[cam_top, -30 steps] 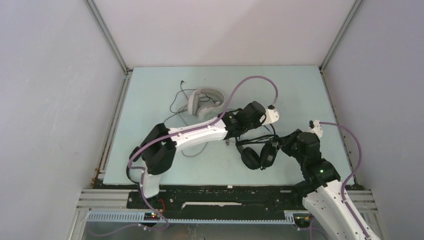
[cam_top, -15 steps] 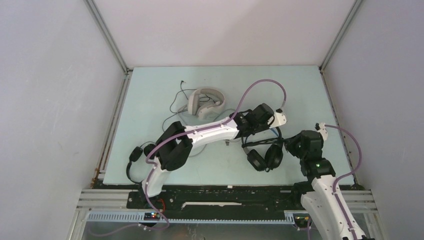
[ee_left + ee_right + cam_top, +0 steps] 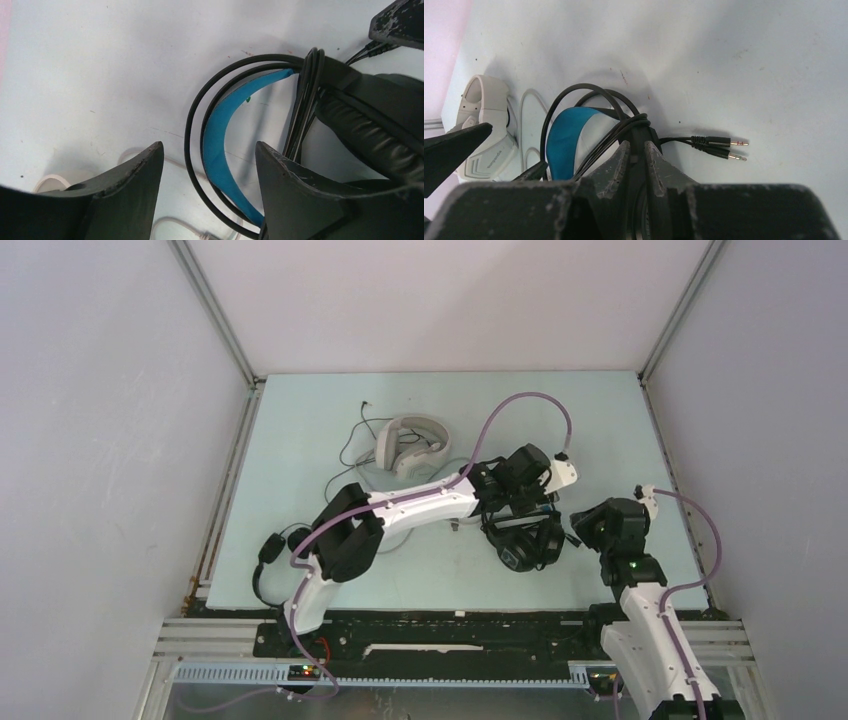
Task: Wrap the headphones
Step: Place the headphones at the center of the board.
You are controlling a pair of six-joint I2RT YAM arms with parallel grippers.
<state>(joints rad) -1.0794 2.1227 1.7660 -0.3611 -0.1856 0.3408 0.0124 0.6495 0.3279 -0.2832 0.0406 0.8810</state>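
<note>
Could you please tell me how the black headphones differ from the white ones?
The black headphones have a blue-lined band; the white headphones are all pale. The black pair's cable is wound round its band; the white pair's lies loose. Both are wired over-ear pairs.

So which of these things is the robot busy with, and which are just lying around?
Busy with now:
- black headphones with the blue band
- their cable, looped round them, ending in twin plugs

Just lying there (headphones too, so likely waiting their turn):
- white-grey headphones
- slim black headphones
</note>
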